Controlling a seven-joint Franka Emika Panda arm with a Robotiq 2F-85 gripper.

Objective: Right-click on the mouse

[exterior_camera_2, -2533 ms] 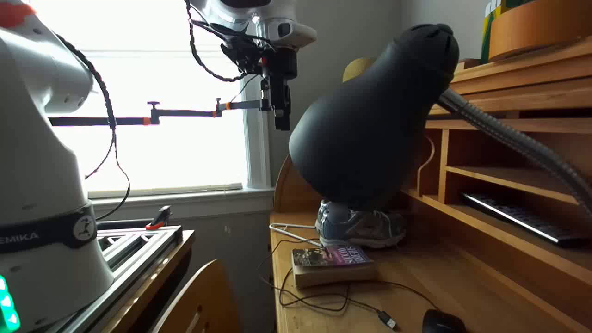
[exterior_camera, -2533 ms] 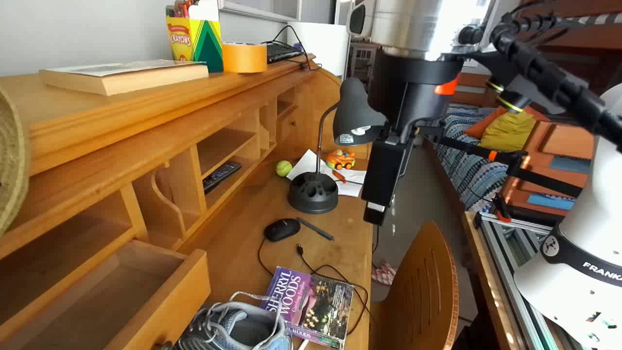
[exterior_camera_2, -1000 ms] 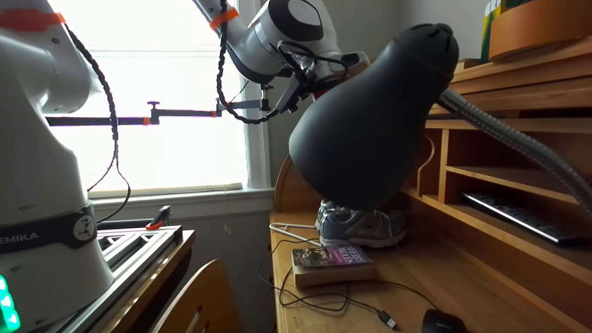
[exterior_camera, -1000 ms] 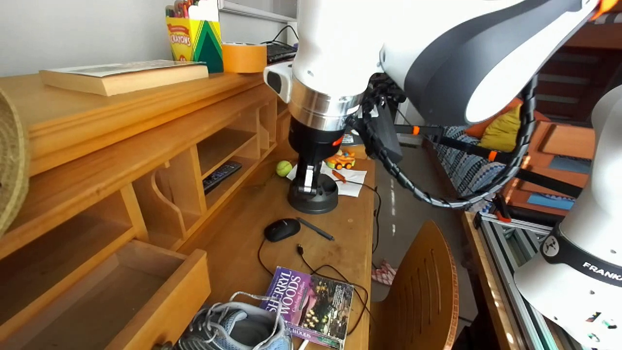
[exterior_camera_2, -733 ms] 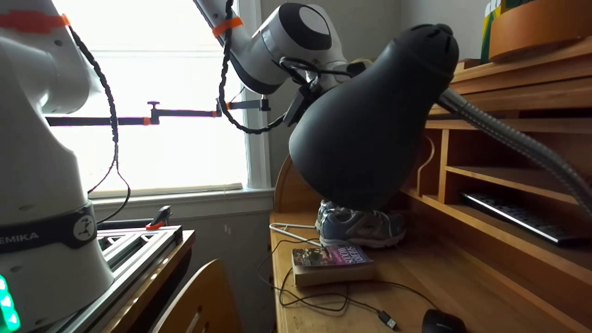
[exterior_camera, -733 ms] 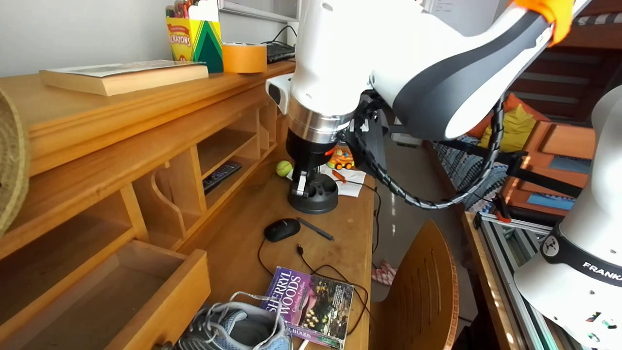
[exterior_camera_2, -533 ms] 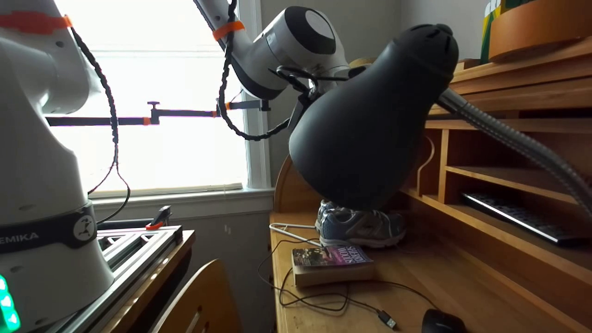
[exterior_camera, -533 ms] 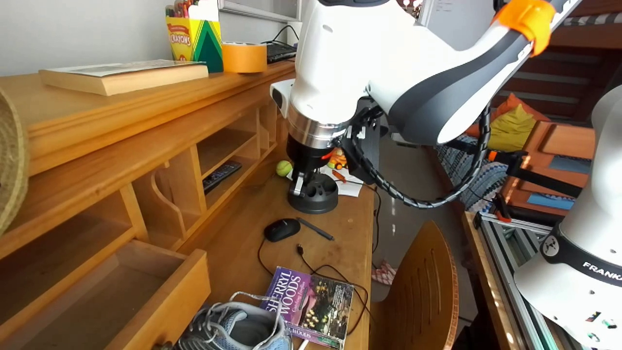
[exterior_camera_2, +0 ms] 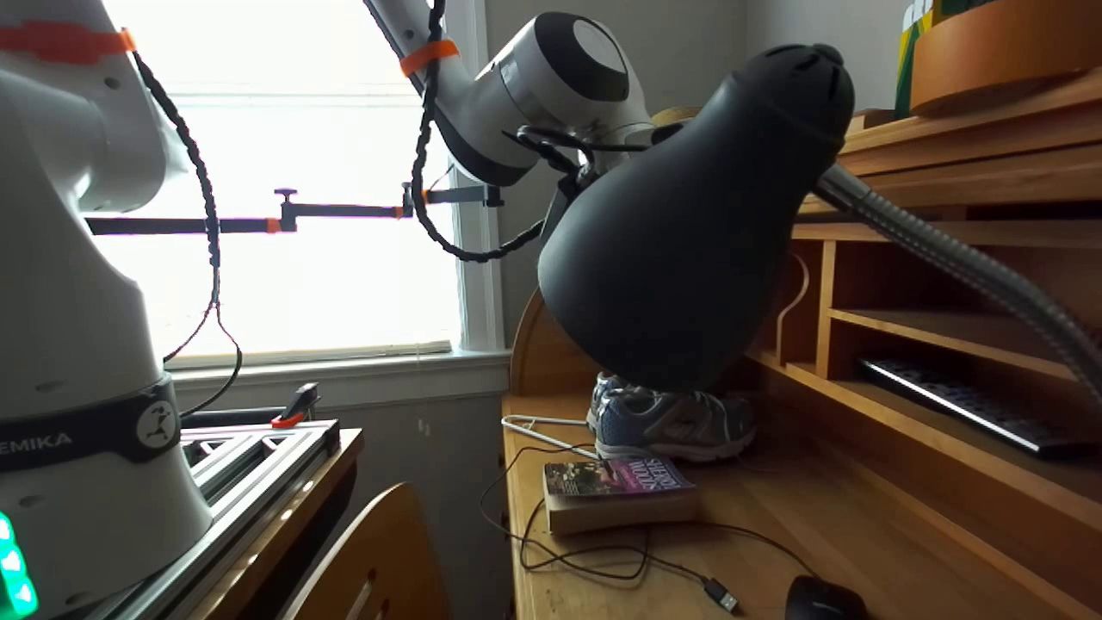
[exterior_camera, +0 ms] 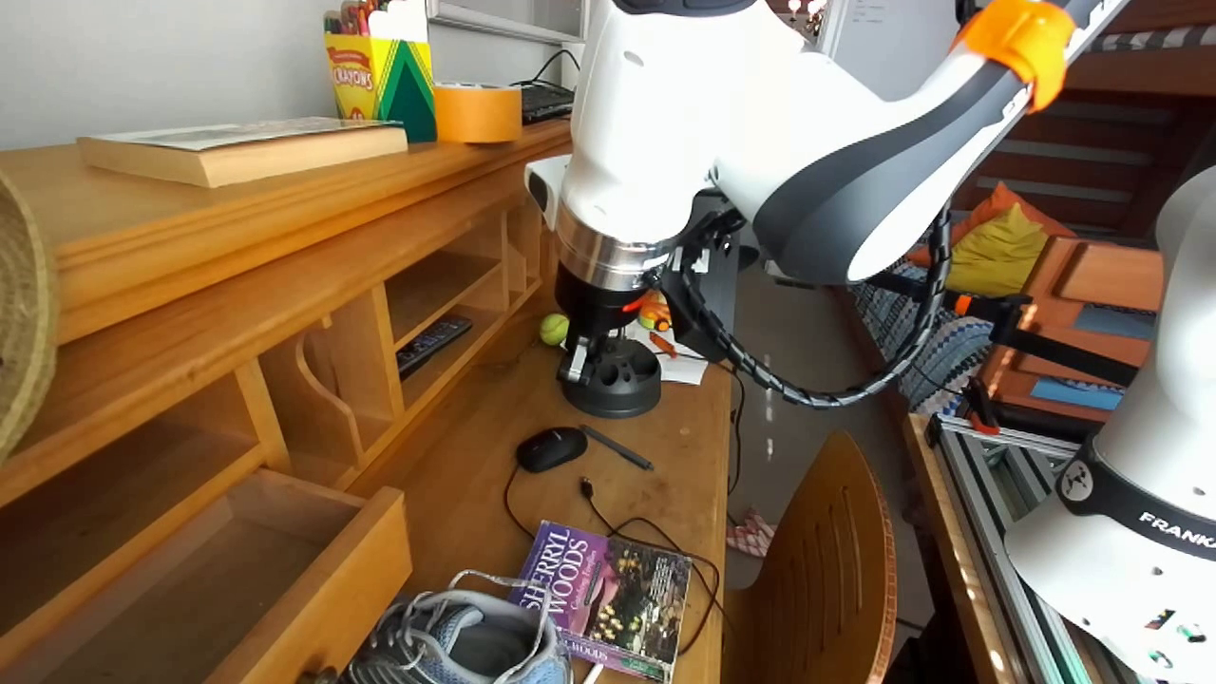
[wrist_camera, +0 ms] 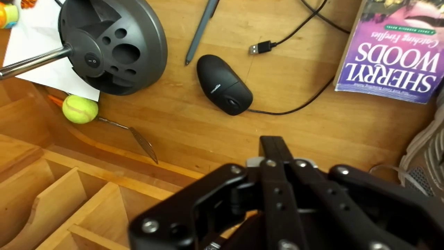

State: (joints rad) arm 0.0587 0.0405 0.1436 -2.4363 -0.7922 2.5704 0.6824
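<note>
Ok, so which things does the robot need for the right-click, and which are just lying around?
For the job:
black mouse, the thing to click
gripper, shut, probably what will press the button

Just lying or standing around:
desk lamp
grey pen
tennis ball
Sherryl Woods book
shoe
remote control
crayon box

Daylight burns the window [exterior_camera_2: 336, 293] almost blank, while the lamp shade [exterior_camera_2: 680, 250] shows near-black. Glare streaks the remote [exterior_camera_2: 986, 409] along one edge. In an exterior view the white arm [exterior_camera: 646, 123] is partly overexposed. The wrist view is warm and bright: the mouse [wrist_camera: 223, 83] looks sharp, and soft shadow darkens the tabletop [wrist_camera: 319, 128] beside the book [wrist_camera: 392, 55].
</note>
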